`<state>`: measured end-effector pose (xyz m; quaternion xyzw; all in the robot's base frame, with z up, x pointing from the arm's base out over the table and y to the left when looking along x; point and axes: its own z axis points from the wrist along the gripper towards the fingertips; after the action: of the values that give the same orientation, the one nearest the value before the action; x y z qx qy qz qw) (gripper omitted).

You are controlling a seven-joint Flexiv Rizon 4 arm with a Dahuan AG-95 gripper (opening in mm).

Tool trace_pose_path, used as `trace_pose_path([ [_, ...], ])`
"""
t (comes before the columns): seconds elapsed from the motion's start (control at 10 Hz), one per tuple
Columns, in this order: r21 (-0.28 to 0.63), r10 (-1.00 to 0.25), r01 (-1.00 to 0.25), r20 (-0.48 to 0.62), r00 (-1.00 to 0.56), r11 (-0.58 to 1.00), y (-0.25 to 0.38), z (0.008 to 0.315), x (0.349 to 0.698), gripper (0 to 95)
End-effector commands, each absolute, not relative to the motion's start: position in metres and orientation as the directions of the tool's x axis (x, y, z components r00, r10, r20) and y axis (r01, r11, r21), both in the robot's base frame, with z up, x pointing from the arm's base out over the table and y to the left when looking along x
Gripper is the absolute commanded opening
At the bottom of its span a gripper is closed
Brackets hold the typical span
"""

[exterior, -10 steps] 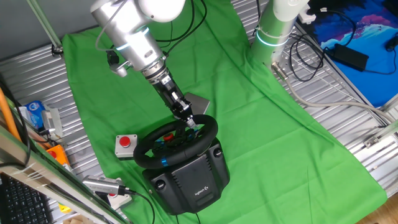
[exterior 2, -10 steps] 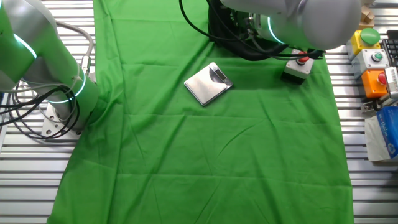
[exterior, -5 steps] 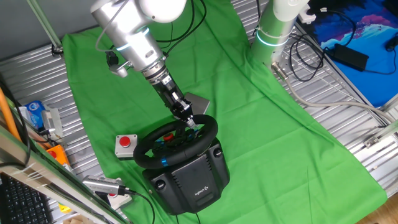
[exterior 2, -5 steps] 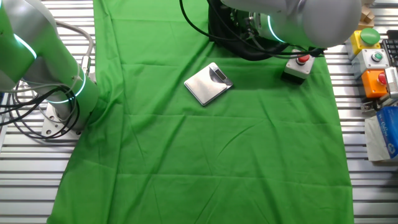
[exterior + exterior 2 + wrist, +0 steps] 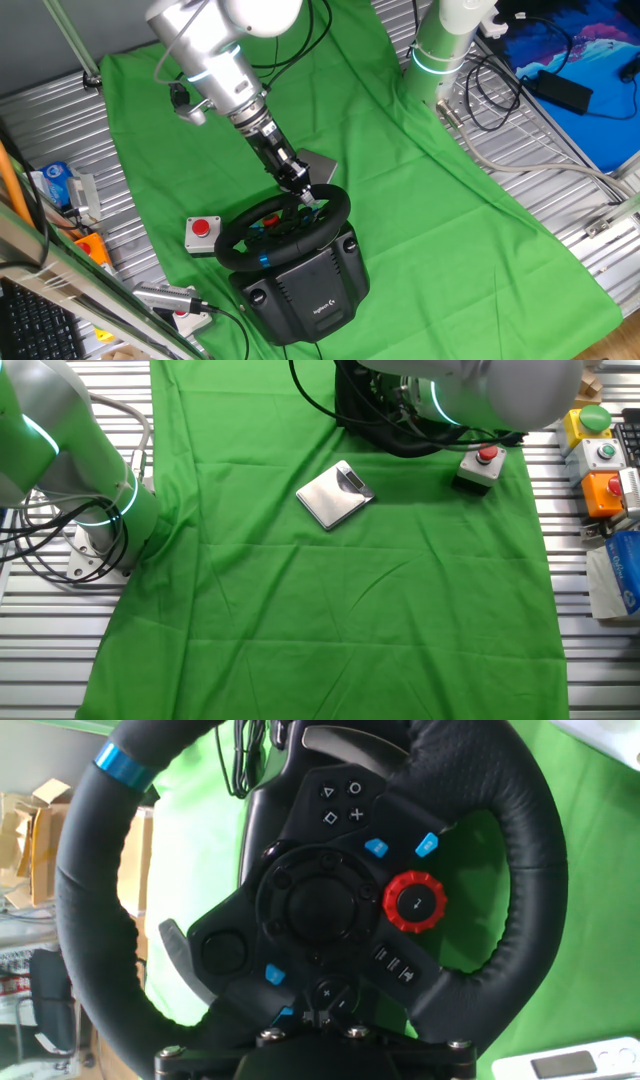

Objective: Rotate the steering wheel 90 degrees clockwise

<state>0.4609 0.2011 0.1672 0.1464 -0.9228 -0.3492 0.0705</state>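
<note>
The wheel [image 5: 285, 228], black with a thick rim, sits on a bulky black base [image 5: 305, 285] at the near edge of the green cloth [image 5: 420, 190]. In one fixed view the arm [image 5: 215, 65] reaches down from the upper left, and the gripper [image 5: 308, 196] meets the wheel at the far part of the rim, just right of centre. Whether its fingers are spread or pinching the rim cannot be told from here.

In the hand view the wheel [image 5: 300, 900] fills the picture, seen face on. A blue stripe [image 5: 122, 765] marks the rim at the upper left. The hub carries a red round dial [image 5: 415, 902] right of centre, with small blue buttons [image 5: 376, 847] above it. The gripper's own fingers do not show clearly.

A grey box with a red button [image 5: 201, 231] rests on the cloth just left of the wheel. A flat silver scale [image 5: 335, 493] lies on the cloth beyond the wheel. In the other fixed view the arm [image 5: 480, 390] hides the wheel.
</note>
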Motion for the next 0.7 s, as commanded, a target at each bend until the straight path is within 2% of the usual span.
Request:
trace_pose_path([
  [0.1, 0.664, -0.320, -0.224, 0.024, -0.947, 0.713, 0.201, 0.167, 0.461, 0.0],
  [0.7, 0.644, -0.320, -0.232, 0.021, -0.947, 0.729, 0.206, 0.164, 0.450, 0.0],
])
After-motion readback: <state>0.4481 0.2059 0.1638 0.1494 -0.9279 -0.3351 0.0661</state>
